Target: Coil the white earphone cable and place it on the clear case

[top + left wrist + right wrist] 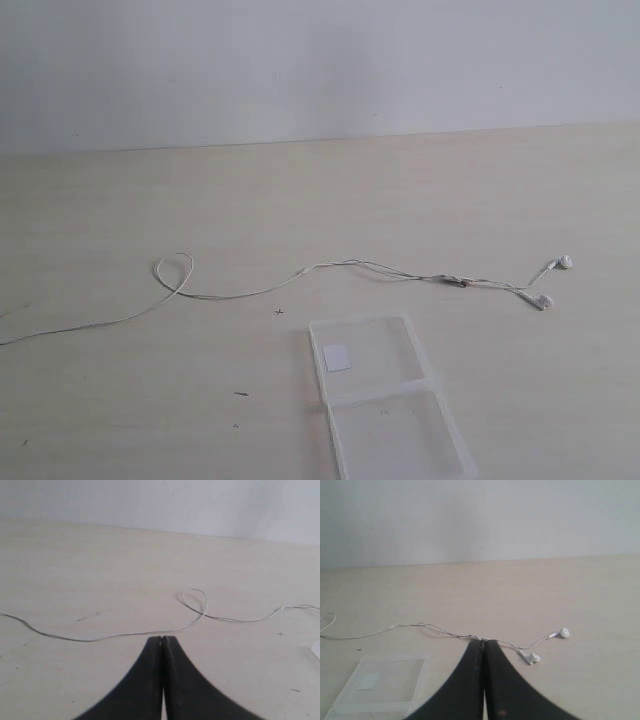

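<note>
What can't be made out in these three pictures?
- Exterior view: the earphone cable runs off the left edge, so its plug is unseen; the clear case is cut by the bottom edge.
- Left wrist view: the left gripper shows only its shut tips.
- Right wrist view: the right gripper covers a bit of cable; whether they touch is unclear.

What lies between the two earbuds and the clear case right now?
Only bare tabletop. The exterior view shows the earbuds of the white earphone cable lying apart from the clear case, with nothing between them.
</note>
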`<state>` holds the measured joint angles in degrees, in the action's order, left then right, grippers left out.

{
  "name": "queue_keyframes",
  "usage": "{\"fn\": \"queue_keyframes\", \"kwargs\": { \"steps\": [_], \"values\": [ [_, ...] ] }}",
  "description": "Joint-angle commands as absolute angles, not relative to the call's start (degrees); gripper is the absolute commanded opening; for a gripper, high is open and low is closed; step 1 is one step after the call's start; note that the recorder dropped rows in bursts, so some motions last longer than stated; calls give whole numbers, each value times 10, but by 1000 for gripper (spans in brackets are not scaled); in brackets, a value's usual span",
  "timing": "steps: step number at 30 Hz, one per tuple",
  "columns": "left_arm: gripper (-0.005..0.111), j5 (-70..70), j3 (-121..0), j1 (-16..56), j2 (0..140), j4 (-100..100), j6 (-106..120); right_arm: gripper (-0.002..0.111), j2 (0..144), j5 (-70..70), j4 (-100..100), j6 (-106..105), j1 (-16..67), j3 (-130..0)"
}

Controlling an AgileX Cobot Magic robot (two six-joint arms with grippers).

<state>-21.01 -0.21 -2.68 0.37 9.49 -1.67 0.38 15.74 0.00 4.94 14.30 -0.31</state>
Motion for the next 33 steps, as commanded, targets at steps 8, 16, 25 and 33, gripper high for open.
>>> {"fn": "queue_keyframes", "kwargs": {
  "steps": [8, 16, 25, 33],
  "values": [
    [0, -161, 0, -28, 0, 138, 7, 0, 0, 152, 0, 46, 140, 0],
    [0, 110, 0, -28, 0, 467, -86, 0, 0, 152, 0, 46, 140, 0],
    [0, 45, -40, -28, 0, 513, -217, 0, 0, 152, 0, 46, 140, 0],
    [0, -139, -125, -28, 56, 443, -108, 0, 0, 152, 0, 46, 140, 0]
  ]
}}
